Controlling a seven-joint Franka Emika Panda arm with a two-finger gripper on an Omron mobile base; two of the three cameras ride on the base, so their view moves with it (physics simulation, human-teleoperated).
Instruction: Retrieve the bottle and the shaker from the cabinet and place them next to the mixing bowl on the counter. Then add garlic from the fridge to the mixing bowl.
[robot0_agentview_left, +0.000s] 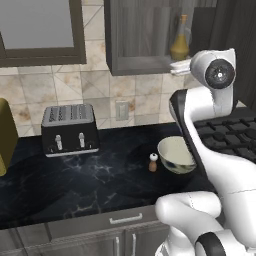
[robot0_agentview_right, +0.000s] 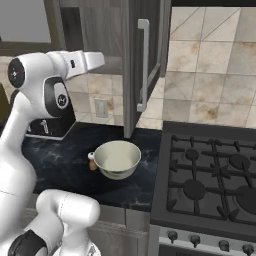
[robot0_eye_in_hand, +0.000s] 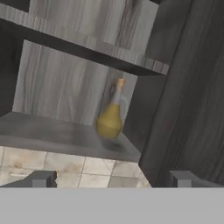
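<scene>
The bottle (robot0_eye_in_hand: 109, 120) stands upright on the cabinet (robot0_eye_in_hand: 65, 135) shelf. The claw (robot0_eye_in_hand: 111, 179) is raised before it, tips apart and empty. Glass is likely slippery, fragile and bottom-heavy: grasp the bulbous base, not the thin neck.

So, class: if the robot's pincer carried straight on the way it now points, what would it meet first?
Most likely the amber bottle standing on the open cabinet's shelf. The open pincer points into the cabinet with the bottle roughly ahead, though depth is unclear; it could clip the shelf's front edge first.
</scene>
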